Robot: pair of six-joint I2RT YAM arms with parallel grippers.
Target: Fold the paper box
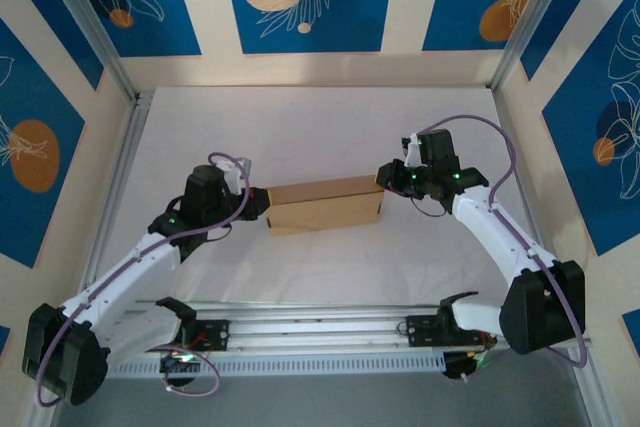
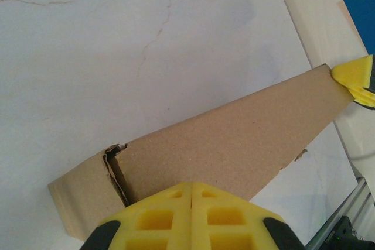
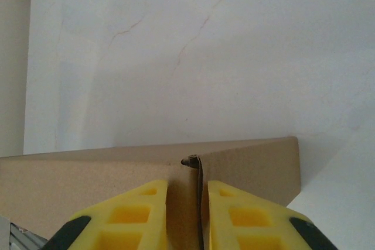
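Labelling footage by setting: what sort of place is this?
Probably a purpose-built robot test cell, not a home or shop: a white table fenced by aluminium frame posts, blue patterned wall panels, and two arms bolted to a rail.

Paper box (image 1: 325, 205) blocks mid-table; open tabletop (image 1: 320, 127) beyond and before it.

No legible text or labels.

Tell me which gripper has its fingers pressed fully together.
The left gripper: its yellow fingers meet with no gap, by the paper box. On the right gripper the fingers stand apart, straddling a cardboard edge.
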